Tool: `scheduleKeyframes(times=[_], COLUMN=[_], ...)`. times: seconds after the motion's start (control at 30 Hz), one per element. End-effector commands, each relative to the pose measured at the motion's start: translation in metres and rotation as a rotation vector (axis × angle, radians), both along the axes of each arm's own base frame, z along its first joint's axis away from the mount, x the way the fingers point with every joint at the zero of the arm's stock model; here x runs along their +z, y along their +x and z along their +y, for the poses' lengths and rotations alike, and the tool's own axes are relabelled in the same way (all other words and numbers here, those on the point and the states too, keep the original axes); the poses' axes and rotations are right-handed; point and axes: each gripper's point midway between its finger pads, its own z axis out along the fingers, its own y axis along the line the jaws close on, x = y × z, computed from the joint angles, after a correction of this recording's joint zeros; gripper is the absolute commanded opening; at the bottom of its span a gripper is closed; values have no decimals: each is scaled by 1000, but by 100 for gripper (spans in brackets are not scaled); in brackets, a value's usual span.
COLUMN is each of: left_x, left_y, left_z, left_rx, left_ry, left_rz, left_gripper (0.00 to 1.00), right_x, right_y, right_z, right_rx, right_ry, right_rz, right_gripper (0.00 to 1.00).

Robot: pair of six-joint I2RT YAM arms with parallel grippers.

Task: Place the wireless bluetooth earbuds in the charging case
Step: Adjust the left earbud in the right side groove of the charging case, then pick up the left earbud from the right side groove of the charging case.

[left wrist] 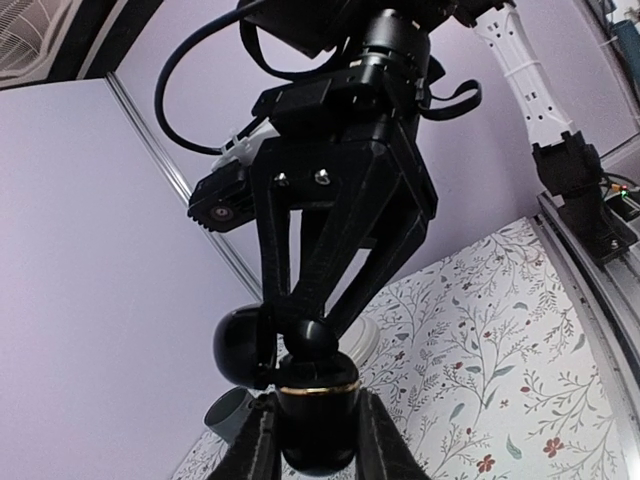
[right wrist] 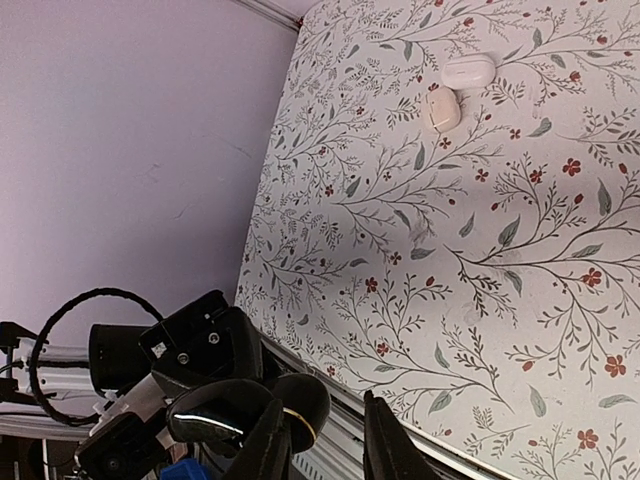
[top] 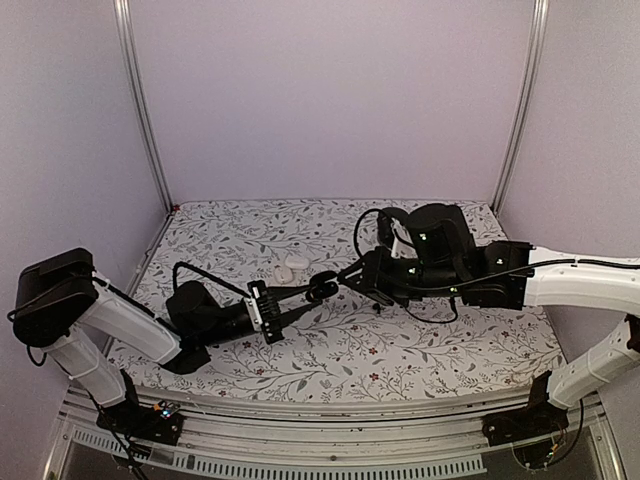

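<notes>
Above the surface (top: 450, 350) middle | left end effector (left wrist: 318, 450) pinches the open black case (left wrist: 318, 400) aloft | right end effector (right wrist: 325, 448) at its mouth, cannot tell its grip | risk: black earbud (left wrist: 312, 340) seats crooked, tumbles off.

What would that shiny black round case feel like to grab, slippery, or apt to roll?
Probably slippery: the black case looks glossy and rounded, so the jaws of the left gripper pinch curved sides. Its open lid likely shifts the balance. Set down, it may rock or roll.

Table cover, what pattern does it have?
The table cover is white with grey leafy vines and small red flowers. The right wrist view shows it best.
</notes>
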Motion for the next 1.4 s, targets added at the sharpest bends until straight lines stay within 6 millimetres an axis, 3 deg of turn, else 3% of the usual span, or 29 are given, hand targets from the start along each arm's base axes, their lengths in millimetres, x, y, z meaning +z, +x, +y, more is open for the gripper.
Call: scheduleKeyframes(times=[0.0, 0.23, 0.67, 1.37], left_x=[10, 6, 12, 4], left_y=[3, 18, 14, -11], left_z=[-3, -3, -5, -14], left_rx=[36, 119, 104, 34], left_ry=[-6, 4, -36, 39], left_rz=[-42, -17, 8, -90], left_gripper=[0, 0, 0, 0], right_x=[20, 17, 2, 9], right_y=[-1, -3, -2, 6], right_z=[4, 13, 12, 1], right_rx=[23, 59, 55, -22], right_ry=[96, 112, 97, 114], right_rz=[3, 15, 38, 36], right_gripper=[27, 27, 26, 28])
